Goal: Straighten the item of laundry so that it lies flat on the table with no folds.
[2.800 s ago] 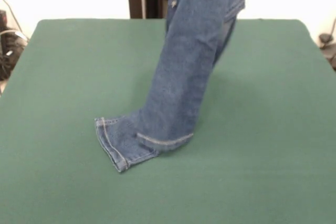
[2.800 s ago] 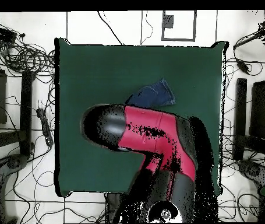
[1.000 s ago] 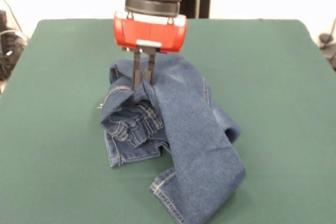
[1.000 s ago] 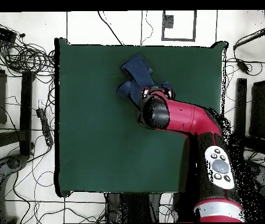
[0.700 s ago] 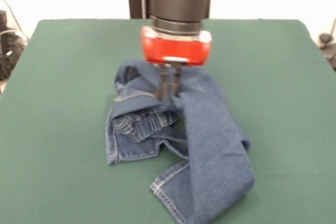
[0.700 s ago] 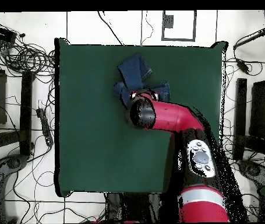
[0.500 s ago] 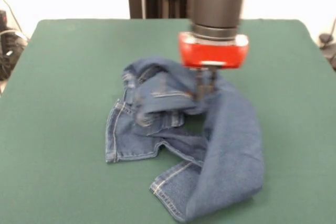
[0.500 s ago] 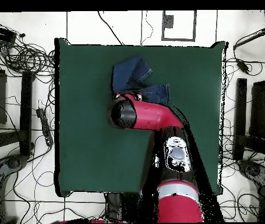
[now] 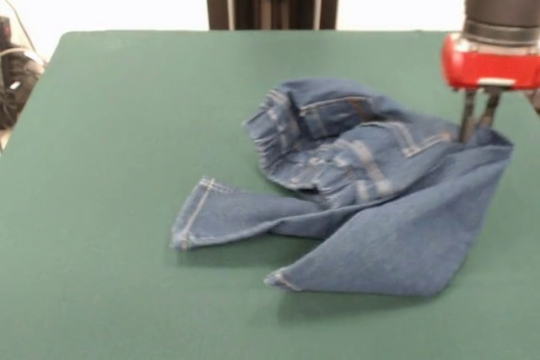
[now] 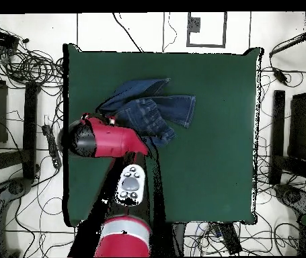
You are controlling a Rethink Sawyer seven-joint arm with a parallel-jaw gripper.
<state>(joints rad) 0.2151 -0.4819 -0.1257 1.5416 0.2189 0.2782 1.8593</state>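
Hand: the red and black arm's hand (image 9: 477, 120) stood at the right side of the front view, its two thin dark fingers (image 9: 467, 117) pointing down, close together, with the tips touching the edge of the cloth; it looked clenched on a pinch of denim there.

Hand from above: the red wrist housing (image 10: 91, 136) covered the fingers, so that view added nothing about the grip.

Laundry: the small pair of blue denim jeans with faded patches (image 9: 371, 208) lay crumpled on the table, bunched and folded over itself.

Waistband: the gathered elastic band (image 9: 278, 137) stood up in a curve towards the far side, in the front view.

Legs: one leg ran out to the left and ended in a pale-stitched hem (image 9: 196, 212); a second fold came to a point just below it, nearer the camera.

Raised corner: the denim beside the fingers was drawn up into a peak.

Table: the large dark green felt-topped table (image 9: 101, 124) carried the jeans right of centre in the front view; from above, the jeans (image 10: 152, 107) sat in the left half, towards the side far from the robot's base.
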